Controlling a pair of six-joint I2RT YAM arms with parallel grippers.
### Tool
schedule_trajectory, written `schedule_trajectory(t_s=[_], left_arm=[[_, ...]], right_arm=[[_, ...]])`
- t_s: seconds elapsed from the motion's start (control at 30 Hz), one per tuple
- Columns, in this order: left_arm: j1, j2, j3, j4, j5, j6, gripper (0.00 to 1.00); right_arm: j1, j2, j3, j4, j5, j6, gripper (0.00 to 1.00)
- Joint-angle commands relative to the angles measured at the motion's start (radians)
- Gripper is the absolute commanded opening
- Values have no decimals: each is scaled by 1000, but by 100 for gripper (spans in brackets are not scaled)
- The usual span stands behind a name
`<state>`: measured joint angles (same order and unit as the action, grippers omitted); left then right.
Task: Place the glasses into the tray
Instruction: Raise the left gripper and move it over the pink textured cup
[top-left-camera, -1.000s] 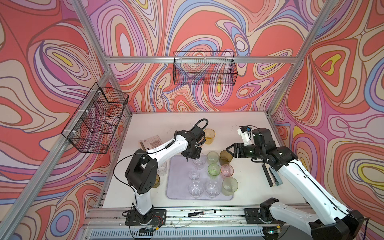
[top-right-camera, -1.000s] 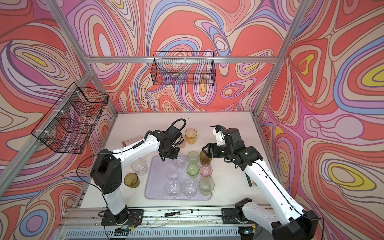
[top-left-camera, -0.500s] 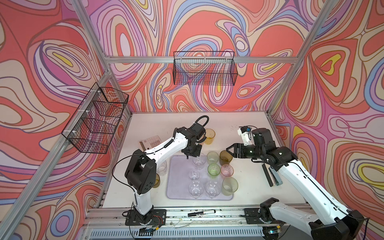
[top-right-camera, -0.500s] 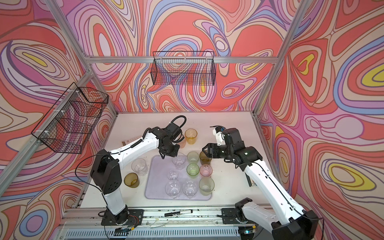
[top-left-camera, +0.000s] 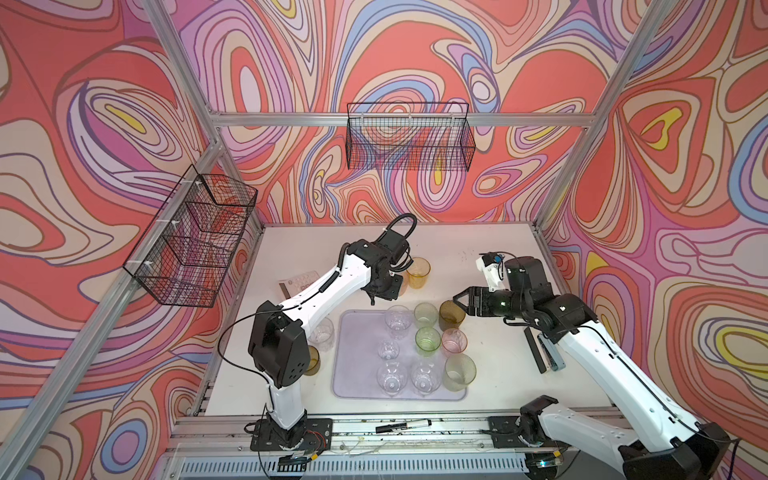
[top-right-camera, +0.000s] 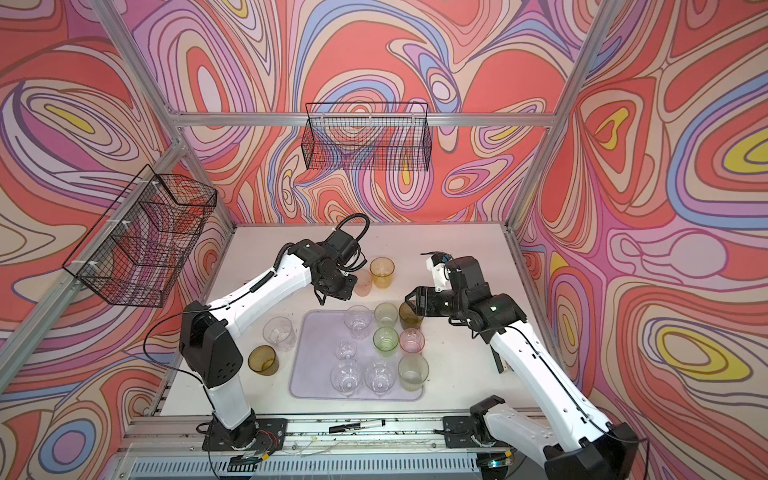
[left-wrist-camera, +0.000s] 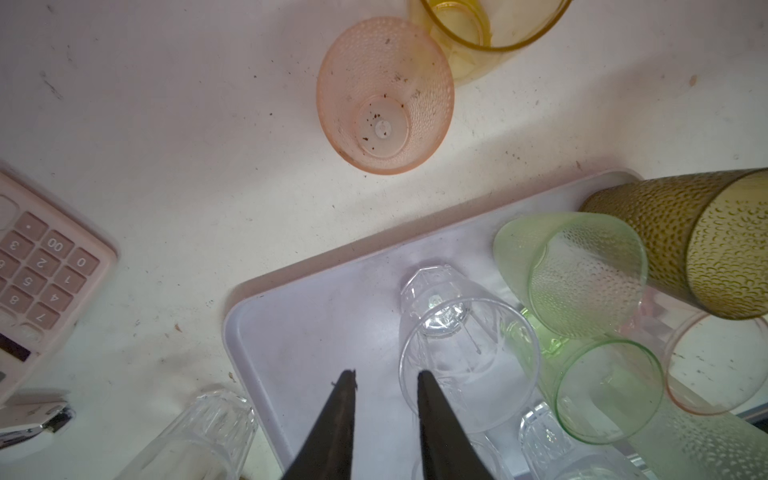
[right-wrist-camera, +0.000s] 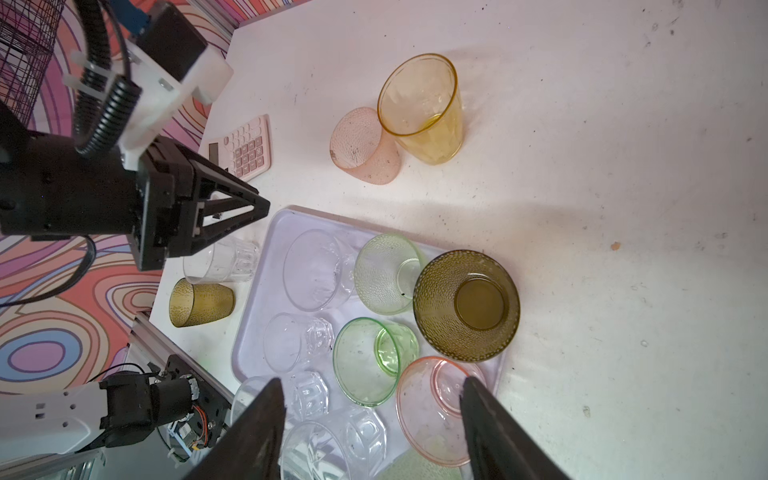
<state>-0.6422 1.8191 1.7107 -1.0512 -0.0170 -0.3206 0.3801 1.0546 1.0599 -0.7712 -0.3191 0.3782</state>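
Note:
The lavender tray (top-left-camera: 357, 353) (top-right-camera: 316, 357) lies at the table's front middle and holds several glasses: clear (top-left-camera: 397, 322), pale green (top-left-camera: 424, 314), olive-brown (top-left-camera: 451, 314), green (top-left-camera: 428, 340) and pink (top-left-camera: 454, 340). Off the tray stand an amber glass (top-left-camera: 417, 272), a peach one (top-right-camera: 363, 282) (left-wrist-camera: 384, 95), a clear one (top-left-camera: 322, 332) and an olive-brown one (top-right-camera: 262, 360). My left gripper (top-left-camera: 374, 299) (left-wrist-camera: 385, 374) hangs open and empty over the tray's far left corner, beside the clear glass (left-wrist-camera: 465, 345). My right gripper (top-left-camera: 461, 300) (right-wrist-camera: 372, 381) is wide open above the tray's right side, holding nothing.
A pink calculator (top-left-camera: 299, 284) (left-wrist-camera: 37, 266) lies left of the left gripper. Black wire baskets hang on the back wall (top-left-camera: 409, 137) and the left wall (top-left-camera: 191, 245). Dark flat objects (top-left-camera: 540, 351) lie under the right arm. A marker (top-left-camera: 403, 426) rests on the front rail.
My left gripper has lifted a little back and left, away from the clear glass at the tray's far left, and its jaws have widened. The right arm has not moved.

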Motion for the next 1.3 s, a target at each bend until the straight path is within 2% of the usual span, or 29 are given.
schedule_trajectory(t_s=[0.0,0.43,0.93,1.27], left_arm=[[32,-14,47,-56,-14,35,30],[134,47,137,-48,50,64,32],[142,175,244,-41,142,51,34],[143,251,307,-34,138,41,35]], right_arm=[[-3,-5,-6,2,12,-9,70],[-3,-4,5,-5,15,-17,70],[-3,-10,10,-24,24,-21,70],[-3,-14,10,-34,26,-22,70]])
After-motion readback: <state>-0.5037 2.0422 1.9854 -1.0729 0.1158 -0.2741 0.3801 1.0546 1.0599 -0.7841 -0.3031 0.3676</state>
